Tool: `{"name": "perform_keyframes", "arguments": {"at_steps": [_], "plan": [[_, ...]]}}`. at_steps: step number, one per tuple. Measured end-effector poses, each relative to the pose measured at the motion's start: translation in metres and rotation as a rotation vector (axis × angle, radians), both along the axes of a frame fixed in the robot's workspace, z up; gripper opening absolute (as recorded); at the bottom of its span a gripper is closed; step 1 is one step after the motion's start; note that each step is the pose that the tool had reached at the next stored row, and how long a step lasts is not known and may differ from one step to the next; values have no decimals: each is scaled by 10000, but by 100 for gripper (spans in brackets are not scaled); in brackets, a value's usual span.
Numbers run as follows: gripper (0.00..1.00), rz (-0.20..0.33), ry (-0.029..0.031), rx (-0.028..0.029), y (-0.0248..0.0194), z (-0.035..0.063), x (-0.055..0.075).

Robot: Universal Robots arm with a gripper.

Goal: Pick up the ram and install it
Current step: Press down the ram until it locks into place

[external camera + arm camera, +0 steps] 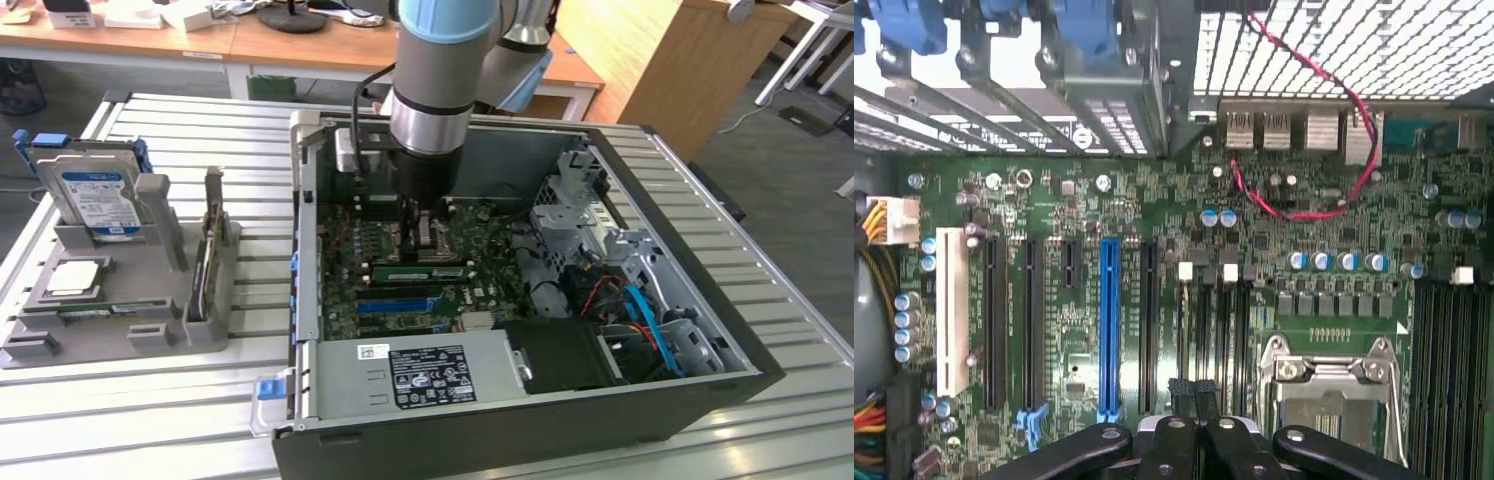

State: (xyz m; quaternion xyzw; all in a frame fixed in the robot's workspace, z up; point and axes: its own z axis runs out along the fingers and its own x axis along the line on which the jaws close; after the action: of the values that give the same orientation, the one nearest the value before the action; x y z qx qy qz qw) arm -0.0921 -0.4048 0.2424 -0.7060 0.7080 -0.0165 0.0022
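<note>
While the claw (424,230) hangs low inside the open computer case (694,400), its black, rounded fingers (1176,395) are pressed together with nothing visible between them. In the wrist view their tips sit over the narrow black memory slots (1219,330), beside the square metal-framed processor socket (1332,385) with its shiny hinged latch.

The ram (420,270) is inside the case, a long, thin green stick with dark chips. It lies along the green motherboard (387,290) just beside the claw, on the side toward the case's boxy grey power supply (400,375) with its black-and-white label. Whether the fingertips touch it I cannot tell. A long blue expansion slot (1109,330) and a white one (951,310) run parallel across the board, which is dotted with small silver-capped cylinders. A thin red wire (1304,213) loops loosely over it.

The case is a dark sheet-metal box with a perforated wall, lying on a ribbed, pale metal surface (134,430). Outside the case, to the exterior view's left of it, stands a matte grey moulded holder (160,330). It carries an upright blue-labelled hard drive (100,195), a flat square silver-topped processor chip (74,278) and a narrow green strip (87,308) lying flat.
</note>
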Motion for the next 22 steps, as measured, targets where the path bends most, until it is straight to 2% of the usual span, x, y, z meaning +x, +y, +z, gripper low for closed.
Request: {"name": "perform_keyframes", "arguments": {"at_steps": [5,14,22], "plan": [[10,1,-8,1,-1,-7,-3],[10,2,-95,0,-1,-87,-18],[10,1,-98,-1,-1,-117,-25]]}}
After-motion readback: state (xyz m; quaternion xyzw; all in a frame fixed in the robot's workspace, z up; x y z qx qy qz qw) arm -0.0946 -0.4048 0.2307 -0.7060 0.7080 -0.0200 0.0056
